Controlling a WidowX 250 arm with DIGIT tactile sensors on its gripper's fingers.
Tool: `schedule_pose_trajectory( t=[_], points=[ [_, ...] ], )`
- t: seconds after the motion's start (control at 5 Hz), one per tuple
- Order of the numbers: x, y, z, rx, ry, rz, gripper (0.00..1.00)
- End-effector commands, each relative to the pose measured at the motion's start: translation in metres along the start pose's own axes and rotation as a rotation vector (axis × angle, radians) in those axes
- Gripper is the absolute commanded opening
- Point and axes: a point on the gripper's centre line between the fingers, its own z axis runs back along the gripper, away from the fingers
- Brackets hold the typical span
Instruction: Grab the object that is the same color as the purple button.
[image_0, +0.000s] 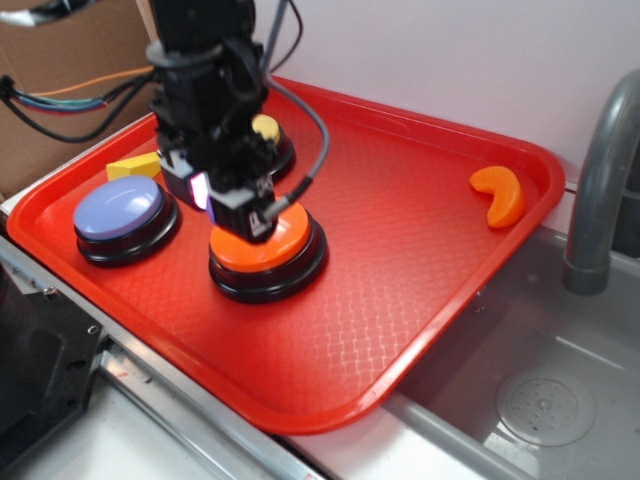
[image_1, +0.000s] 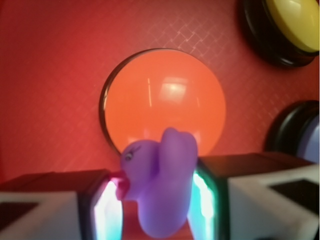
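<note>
Directly below the held purple toy: orange button.

Purple duck-shaped toy pinched between my fingers, above orange-topped button. Purple button sits at tray's left, untouched.

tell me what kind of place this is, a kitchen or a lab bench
Probably a toy kitchen sink set up as a robot test bench. A grey curved faucet stands over a grey sink basin, and beside it a red plastic tray holds big round push buttons, with cardboard and loose wiring behind.
</note>
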Motion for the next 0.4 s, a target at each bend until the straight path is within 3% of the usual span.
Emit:
schedule_pose_trajectory(
  t=[0.0,0.2],
  points=[
    [0.0514,0.0408,0.0839,0.047,-0.101,0.012,0.00],
    [0.0579,0.0439,0.0842,0.087,-0.108,0.005,0.00]
  ],
)
